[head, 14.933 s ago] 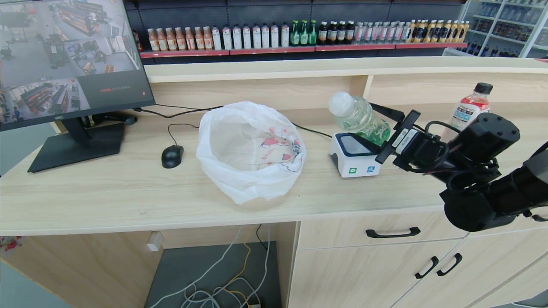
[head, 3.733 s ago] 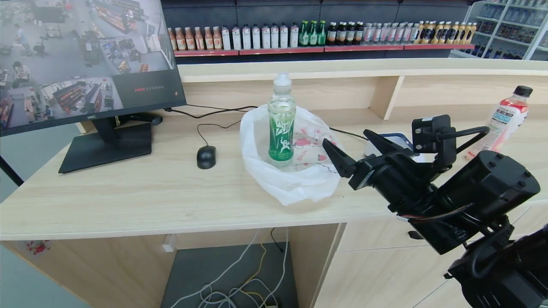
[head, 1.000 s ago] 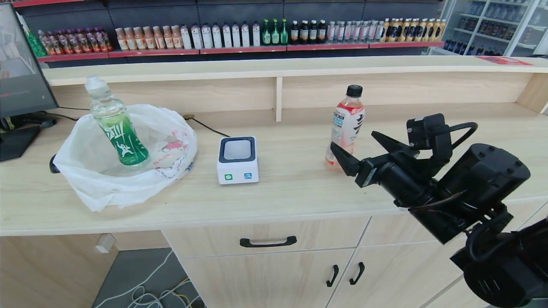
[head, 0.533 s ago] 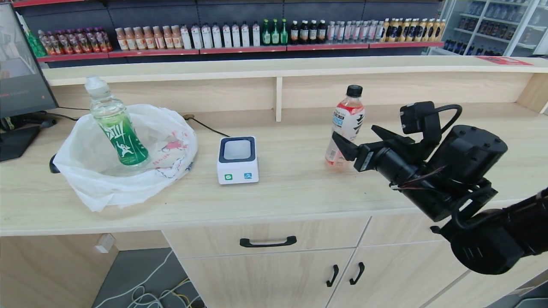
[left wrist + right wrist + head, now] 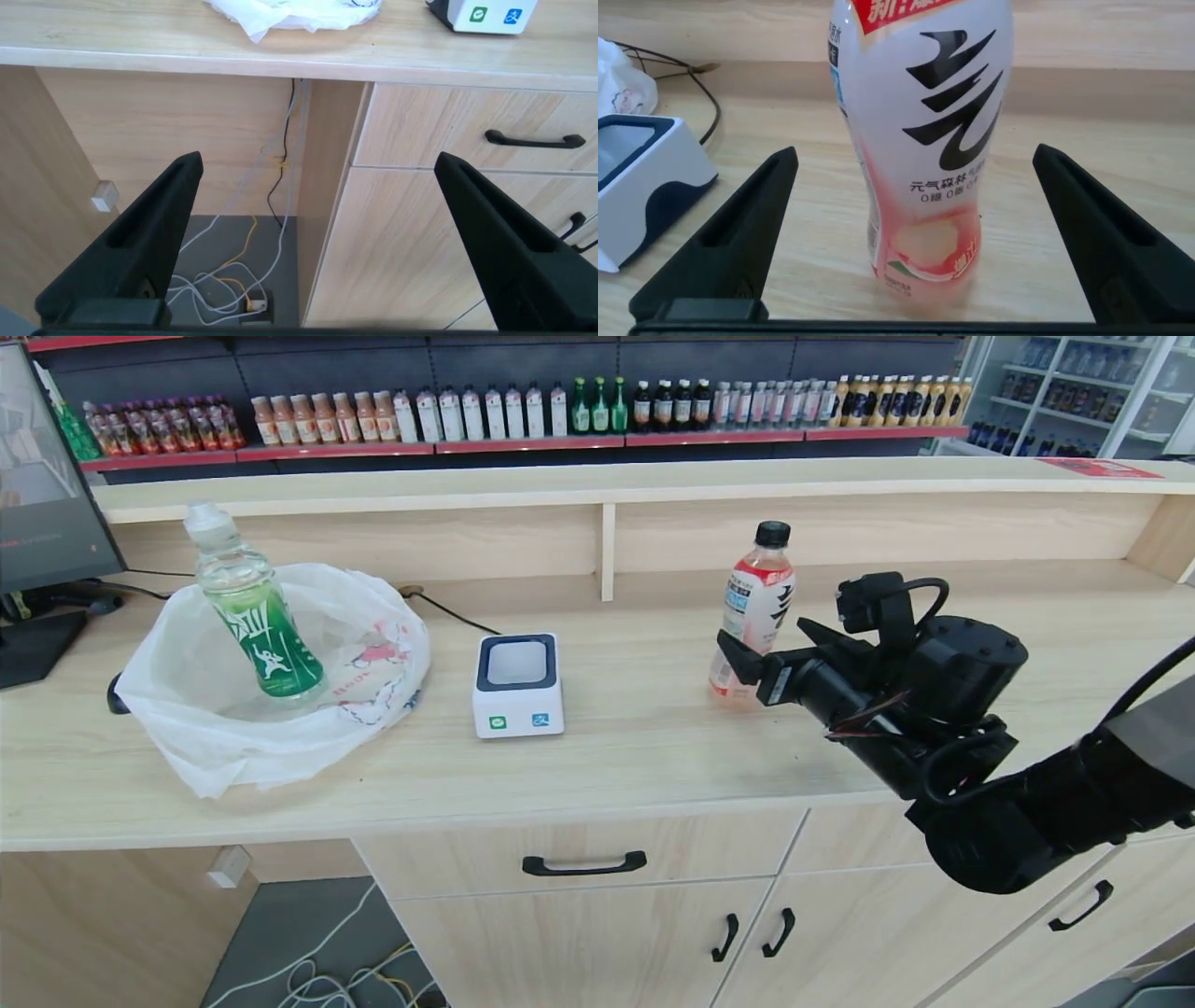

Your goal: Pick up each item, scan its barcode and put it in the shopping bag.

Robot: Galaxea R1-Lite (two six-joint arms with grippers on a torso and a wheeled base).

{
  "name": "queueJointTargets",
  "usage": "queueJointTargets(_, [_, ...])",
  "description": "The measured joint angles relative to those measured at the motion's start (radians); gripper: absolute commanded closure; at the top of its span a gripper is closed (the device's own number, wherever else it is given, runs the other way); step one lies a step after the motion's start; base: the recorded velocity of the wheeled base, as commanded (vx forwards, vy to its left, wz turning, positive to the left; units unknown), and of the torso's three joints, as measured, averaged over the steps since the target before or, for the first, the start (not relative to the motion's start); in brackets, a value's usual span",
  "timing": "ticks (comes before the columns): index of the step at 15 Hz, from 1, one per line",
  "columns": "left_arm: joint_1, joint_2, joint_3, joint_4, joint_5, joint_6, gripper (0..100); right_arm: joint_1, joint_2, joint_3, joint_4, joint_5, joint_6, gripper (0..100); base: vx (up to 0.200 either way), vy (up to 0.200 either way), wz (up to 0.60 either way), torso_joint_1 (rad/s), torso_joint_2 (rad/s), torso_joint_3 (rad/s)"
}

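Low in front of the cabinet doors [image 5: 420, 187], the left gripper [image 5: 319, 163] hangs with its jaws spread wide and empty. At the checkout counter [image 5: 635, 747], the right gripper [image 5: 761, 633], jaws equally wide and holding nothing, lines up on the pink drink bottle [image 5: 754, 607], which stands upright just ahead of it and apart from the scanner [image 5: 518, 683]. The bottle looks full, so probably fairly heavy, with smooth plastic walls that may give and slip under a squeeze. The narrowed waist at mid-label seems the safest hold, leaving the barcode free to face the scanner. The right wrist view brings close the bottle's [image 5: 924, 140] lower label and base, framed between the right gripper's [image 5: 915, 159] fingers, though whether the tips have reached its sides cannot be told. The head view adds the black cap and, farther along, the shopping bag [image 5: 215, 747] with a green bottle [image 5: 252, 611] standing in it, and stocked shelves [image 5: 560, 443] behind.
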Motion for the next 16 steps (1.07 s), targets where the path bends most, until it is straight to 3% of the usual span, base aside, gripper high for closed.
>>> queueJointTargets(8, [0.0,0.0,0.0,0.0,0.0,0.0,0,-0.017,0.114,-0.17,0.038,0.041,0.001,0,0.0,0.0,0.0,0.0,0.0,0.0])
queueJointTargets(16, [0.0,0.0,0.0,0.0,0.0,0.0,0,-0.037,0.142,-0.21,0.052,0.059,0.001,0,0.0,0.0,0.0,0.0,0.0,0.0])
